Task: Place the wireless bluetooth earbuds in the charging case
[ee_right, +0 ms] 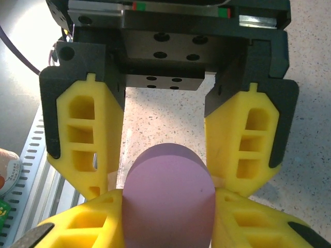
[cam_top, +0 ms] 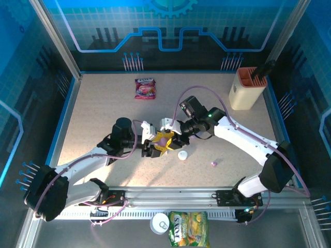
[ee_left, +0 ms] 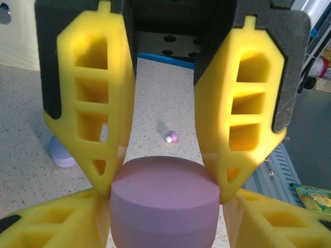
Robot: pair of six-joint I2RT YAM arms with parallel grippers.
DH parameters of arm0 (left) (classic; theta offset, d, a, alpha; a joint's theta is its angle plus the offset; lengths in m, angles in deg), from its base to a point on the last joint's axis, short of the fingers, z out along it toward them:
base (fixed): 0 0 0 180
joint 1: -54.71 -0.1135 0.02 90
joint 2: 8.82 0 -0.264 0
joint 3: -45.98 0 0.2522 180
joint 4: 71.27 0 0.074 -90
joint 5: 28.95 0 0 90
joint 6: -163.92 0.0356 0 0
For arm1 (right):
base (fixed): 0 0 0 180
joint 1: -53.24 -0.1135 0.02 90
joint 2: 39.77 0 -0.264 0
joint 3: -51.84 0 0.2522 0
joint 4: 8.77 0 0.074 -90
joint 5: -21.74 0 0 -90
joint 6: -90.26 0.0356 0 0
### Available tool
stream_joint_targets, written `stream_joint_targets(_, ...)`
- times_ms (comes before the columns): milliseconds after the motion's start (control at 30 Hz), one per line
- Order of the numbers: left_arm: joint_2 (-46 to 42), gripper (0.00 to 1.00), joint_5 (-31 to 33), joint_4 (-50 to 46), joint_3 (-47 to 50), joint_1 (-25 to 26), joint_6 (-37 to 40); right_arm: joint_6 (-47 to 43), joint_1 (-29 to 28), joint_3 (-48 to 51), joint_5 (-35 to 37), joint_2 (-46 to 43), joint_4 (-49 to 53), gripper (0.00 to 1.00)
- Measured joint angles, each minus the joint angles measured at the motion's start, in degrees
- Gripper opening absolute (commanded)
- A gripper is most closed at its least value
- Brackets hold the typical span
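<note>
A purple round charging case (cam_top: pixel 164 139) (ee_left: pixel 163 201) (ee_right: pixel 168 201) is lifted mid-table, lid closed, between both grippers. My left gripper (cam_top: pixel 156 142) (ee_left: pixel 166 192) comes from the left, and its yellow fingertips (ee_left: pixel 109 186) press on the case's two sides. From the right, my right gripper (cam_top: pixel 174 137) (ee_right: pixel 165 188) holds the same case, crossing the left's fingers. One tiny pink-and-white earbud (cam_top: pixel 214 164) (ee_left: pixel 171 137) lies on the table to the right of the grippers.
A small white round case (cam_top: pixel 182 155) (ee_left: pixel 62 152) sits just right of the grippers. At the back lie a pink snack packet (cam_top: pixel 145 88) and a beige holder (cam_top: pixel 247 88). A can (cam_top: pixel 160 223) and green packet (cam_top: pixel 189 228) lie below the front rail.
</note>
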Motion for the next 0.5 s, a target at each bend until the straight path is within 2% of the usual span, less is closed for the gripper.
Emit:
stream_joint_targets(100,0.2,0.53,0.0,0.0,0.0,0.0,0.0,0.0,0.0,0.0,0.1,0.0,0.0,0.36)
stream_joint_targets(333,0.3,0.64,0.0,0.0,0.0,0.0,0.3,0.3,0.0,0.0,0.4,0.0,0.0,0.35)
stream_joint_targets(500,0.3,0.65,0.0,0.0,0.0,0.1,0.5,0.5,0.0,0.0,0.5,0.0,-0.5,0.35)
